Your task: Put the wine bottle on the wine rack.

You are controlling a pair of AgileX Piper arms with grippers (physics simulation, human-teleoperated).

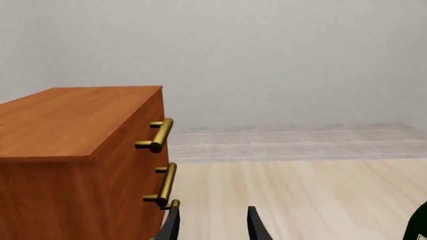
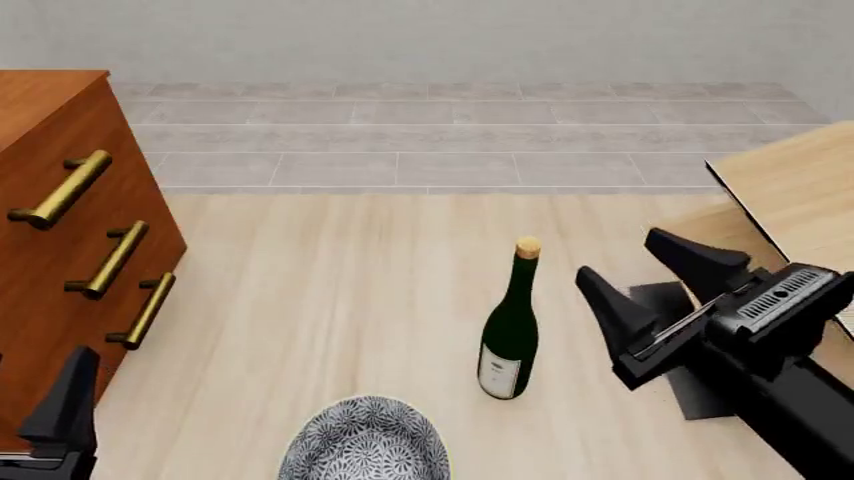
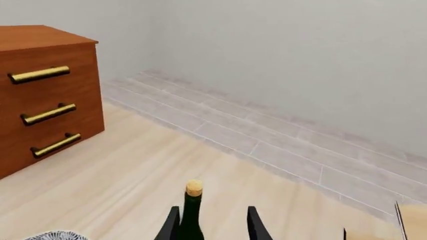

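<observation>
A: How is the wine bottle (image 2: 510, 335) seen?
B: Dark green glass, tan cork top, white label; stood upright mid-table (image 2: 334, 290), left of the released right hand (image 2: 641, 270).
A: Left hand (image 1: 212, 225)?
B: Fingers parted, nothing held.

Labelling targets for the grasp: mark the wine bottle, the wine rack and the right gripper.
wine bottle (image 2: 509, 335), front view, green body above label.
wine rack (image 2: 801, 185), front view, slanted tan board.
right gripper (image 2: 650, 268), front view, between the fingertips.
</observation>
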